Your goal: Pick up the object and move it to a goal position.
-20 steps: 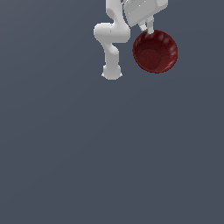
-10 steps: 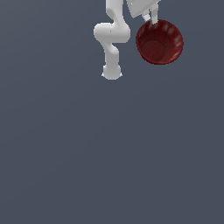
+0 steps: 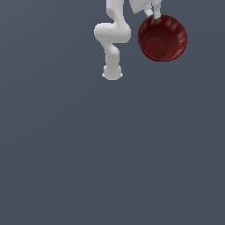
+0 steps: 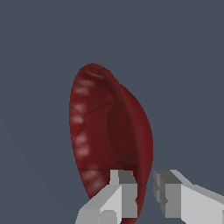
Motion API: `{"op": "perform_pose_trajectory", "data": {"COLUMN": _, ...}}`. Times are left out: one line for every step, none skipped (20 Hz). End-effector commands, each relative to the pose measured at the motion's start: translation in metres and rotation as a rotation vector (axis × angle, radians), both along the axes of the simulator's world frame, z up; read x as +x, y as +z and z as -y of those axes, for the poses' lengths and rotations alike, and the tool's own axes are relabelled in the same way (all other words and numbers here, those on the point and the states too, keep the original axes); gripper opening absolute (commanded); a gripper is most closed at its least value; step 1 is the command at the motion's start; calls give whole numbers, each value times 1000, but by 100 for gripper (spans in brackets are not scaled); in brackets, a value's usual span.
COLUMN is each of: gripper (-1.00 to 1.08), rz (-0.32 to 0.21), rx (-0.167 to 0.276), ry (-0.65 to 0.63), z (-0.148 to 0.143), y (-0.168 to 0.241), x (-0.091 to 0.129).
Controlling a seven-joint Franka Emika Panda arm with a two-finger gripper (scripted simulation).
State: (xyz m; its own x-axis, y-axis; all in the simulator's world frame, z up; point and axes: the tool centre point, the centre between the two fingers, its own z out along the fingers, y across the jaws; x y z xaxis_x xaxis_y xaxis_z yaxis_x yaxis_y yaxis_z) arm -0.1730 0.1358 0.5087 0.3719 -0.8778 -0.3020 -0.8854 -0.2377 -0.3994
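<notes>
Exterior view: bowl [image 3: 162, 38], gripped at its rim by the pincer [image 3: 154, 13], has shifted toward the exterior view's right since a second ago, so transport is underway; wrist view: pincer [image 4: 144, 192] fingers clamp the bowl's [image 4: 105, 131] wall.

The bowl [image 3: 162, 38] is small, round and dark red, with a glossy surface and a ribbed, scalloped rim that catches pale highlights. In the exterior view it sits in the upper right of the frame, its open side turned toward the camera so the darker inner floor shows as a circle within the ribbed wall. In the wrist view the bowl [image 4: 105, 135] fills the middle of the frame, seen nearly edge-on as a tall narrow oval.
</notes>
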Motion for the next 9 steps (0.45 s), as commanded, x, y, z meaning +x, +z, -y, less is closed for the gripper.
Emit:
{"op": "perform_pose_trajectory", "data": {"gripper": -100, "rz": 3, "rx": 0, "ry": -1, "z": 0, "y": 10, "x": 4}}
{"op": "perform_pose_trajectory", "data": {"gripper": -100, "rz": 3, "rx": 0, "ry": -1, "z": 0, "y": 13, "x": 5}}
{"op": "perform_pose_trajectory", "data": {"gripper": -100, "rz": 3, "rx": 0, "ry": -1, "z": 0, "y": 16, "x": 6}}
{"op": "perform_pose_trajectory", "data": {"gripper": -100, "rz": 3, "rx": 0, "ry": -1, "z": -1, "y": 18, "x": 7}}
{"op": "perform_pose_trajectory", "data": {"gripper": -100, "rz": 3, "rx": 0, "ry": -1, "z": -1, "y": 19, "x": 8}}
{"op": "perform_pose_trajectory", "data": {"gripper": -100, "rz": 3, "rx": 0, "ry": -1, "z": -1, "y": 21, "x": 8}}
{"op": "perform_pose_trajectory", "data": {"gripper": -100, "rz": 3, "rx": 0, "ry": 0, "z": -1, "y": 22, "x": 9}}
{"op": "perform_pose_trajectory", "data": {"gripper": -100, "rz": 3, "rx": 0, "ry": 0, "z": -1, "y": 22, "x": 9}}
{"op": "perform_pose_trajectory", "data": {"gripper": -100, "rz": 3, "rx": 0, "ry": 0, "z": -1, "y": 23, "x": 9}}
